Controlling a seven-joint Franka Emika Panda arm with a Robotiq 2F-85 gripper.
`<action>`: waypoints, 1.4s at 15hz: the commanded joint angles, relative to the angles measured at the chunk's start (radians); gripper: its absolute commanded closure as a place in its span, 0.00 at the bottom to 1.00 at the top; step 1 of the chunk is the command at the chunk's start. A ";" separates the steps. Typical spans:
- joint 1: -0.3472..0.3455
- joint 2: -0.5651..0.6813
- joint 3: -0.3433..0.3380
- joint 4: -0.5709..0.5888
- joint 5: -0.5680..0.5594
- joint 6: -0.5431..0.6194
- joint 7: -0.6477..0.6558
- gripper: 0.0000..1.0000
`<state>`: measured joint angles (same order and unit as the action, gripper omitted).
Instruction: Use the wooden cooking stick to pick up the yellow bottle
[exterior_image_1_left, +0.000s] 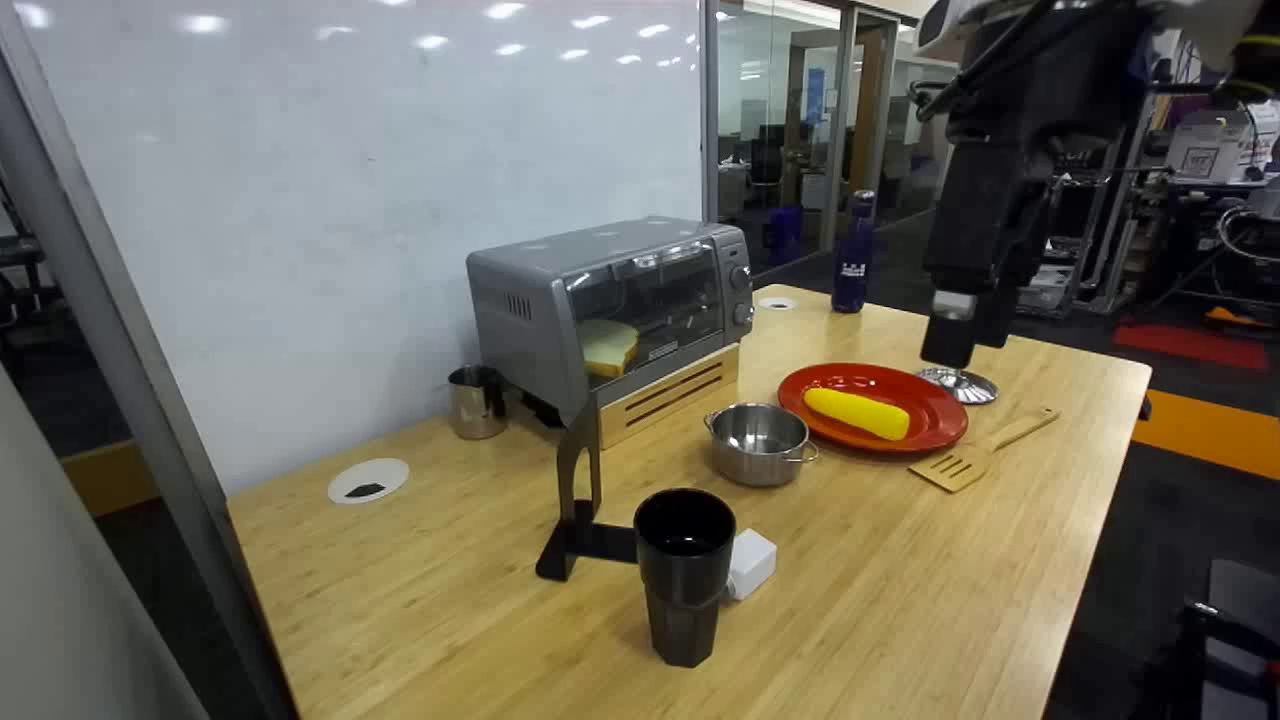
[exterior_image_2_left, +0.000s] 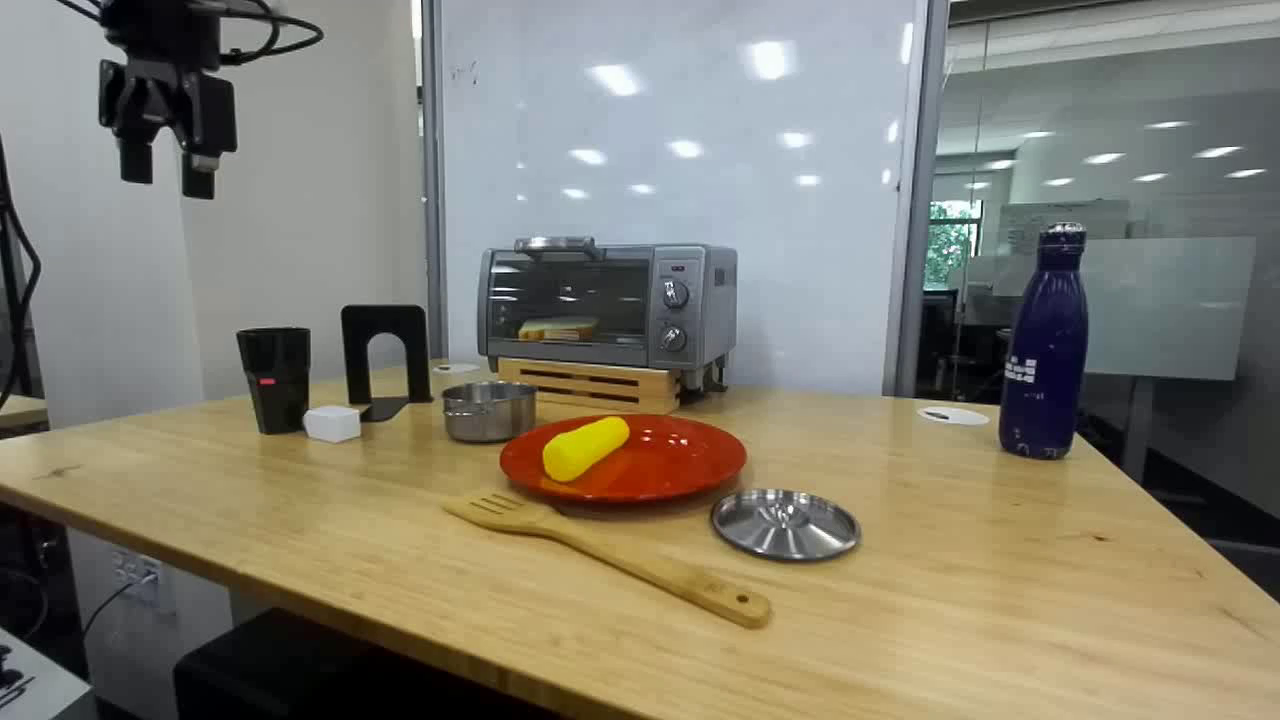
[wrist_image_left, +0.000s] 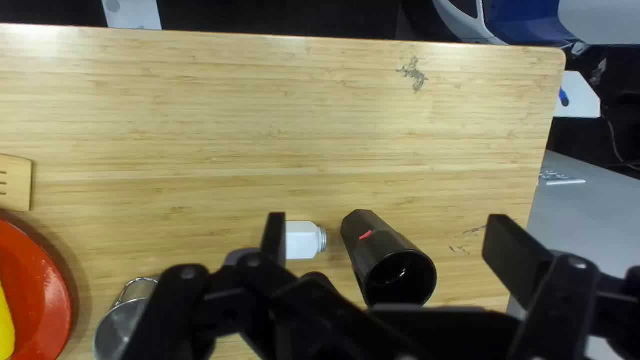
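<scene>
The yellow bottle lies on the red plate, and both also show in an exterior view, bottle and plate. In the wrist view only parts of the bottle and plate show at the left edge. The only wooden utensil, a pale slotted spatula as the wooden cooking stick, lies on the table beside the plate; its blade shows in the wrist view. My gripper is open and empty, high above the table, apart from stick and bottle. It shows in both exterior views.
A black cup and a small white bottle stand or lie below the gripper. A black bookend, metal pot, toaster oven, metal lid and blue bottle are on the table.
</scene>
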<state>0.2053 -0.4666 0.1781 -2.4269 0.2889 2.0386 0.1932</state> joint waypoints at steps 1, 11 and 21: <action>-0.006 0.000 0.005 0.002 0.002 -0.003 -0.002 0.00; -0.006 0.000 0.005 0.002 0.002 -0.003 -0.002 0.00; 0.004 -0.074 -0.092 -0.105 0.001 -0.049 -0.315 0.00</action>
<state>0.2065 -0.4809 0.1337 -2.4724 0.2894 2.0214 -0.0132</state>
